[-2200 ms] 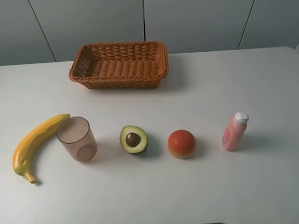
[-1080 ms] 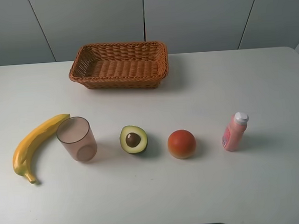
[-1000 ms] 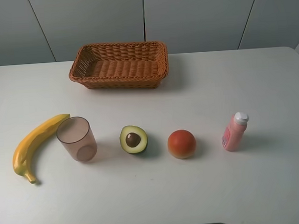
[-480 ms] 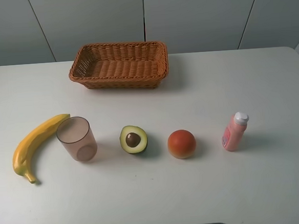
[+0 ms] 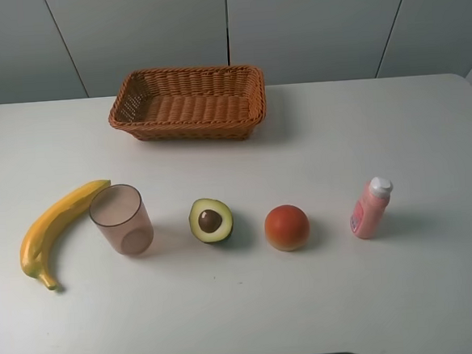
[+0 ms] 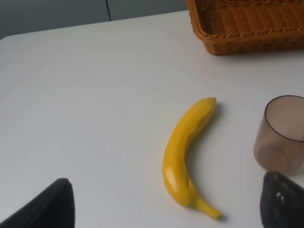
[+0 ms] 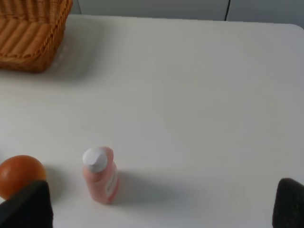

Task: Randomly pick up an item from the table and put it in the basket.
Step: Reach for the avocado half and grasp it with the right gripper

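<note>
Avocado (image 5: 211, 220) sits between cup (image 5: 121, 220) and orange fruit (image 5: 287, 227), apart from both; bare table (image 5: 235, 169) runs to the basket (image 5: 187, 102) near the far edge. Left gripper (image 6: 166, 192) and right gripper (image 7: 160, 199) spread wide.

The halved avocado (image 5: 211, 220) lies pit up on the white table (image 5: 253, 305), well apart from the orange-brown wicker basket (image 5: 186, 133).

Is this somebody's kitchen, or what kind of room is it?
Probably a test bench in a lab, not a kitchen: a plain white tabletop, bare grey wall panels behind, and a halved avocado, yellow banana and pink plastic bottle spaced in a neat row before an orange-brown wicker basket.
</note>
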### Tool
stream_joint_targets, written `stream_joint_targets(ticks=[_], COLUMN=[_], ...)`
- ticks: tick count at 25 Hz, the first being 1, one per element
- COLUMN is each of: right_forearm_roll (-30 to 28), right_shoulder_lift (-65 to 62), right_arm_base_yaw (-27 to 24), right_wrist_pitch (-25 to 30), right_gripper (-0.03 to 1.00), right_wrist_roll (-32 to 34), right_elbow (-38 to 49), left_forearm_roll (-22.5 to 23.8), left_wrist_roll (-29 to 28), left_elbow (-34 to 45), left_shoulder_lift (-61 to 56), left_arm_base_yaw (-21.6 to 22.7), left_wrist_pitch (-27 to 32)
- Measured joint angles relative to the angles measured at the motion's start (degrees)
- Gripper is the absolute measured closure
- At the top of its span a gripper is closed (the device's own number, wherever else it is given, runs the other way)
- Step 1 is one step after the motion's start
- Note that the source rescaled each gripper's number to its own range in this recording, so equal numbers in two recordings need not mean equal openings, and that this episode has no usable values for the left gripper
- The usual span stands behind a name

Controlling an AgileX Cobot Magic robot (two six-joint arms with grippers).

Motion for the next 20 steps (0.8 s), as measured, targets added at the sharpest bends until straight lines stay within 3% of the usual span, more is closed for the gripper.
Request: stream_joint_targets(ticks=[9,13,20], right_forearm_roll=[8.5,7.9,5.6], right_shoulder_lift=[34.8,46.4,60.7], right_arm_base_yaw=[0.9,9.1,26.4], right_wrist_pitch=[-1.6,-5.3,-9.6], right_gripper=[-0.03,-0.03,-0.03], right_wrist_roll=[-19.0,-21.2,-19.3], right_elbow=[-19.4,-22.3,-22.7], left_forearm_roll=[0.0,0.0,0.0], left_wrist_roll=[0.0,0.4,0.4], left_elbow=[0.0,0.0,0.0], left_shoulder_lift=[0.0,0.0,0.0], left_arm_base_yaw=[0.0,0.0,0.0], left_wrist_pitch=[0.0,0.0,0.0])
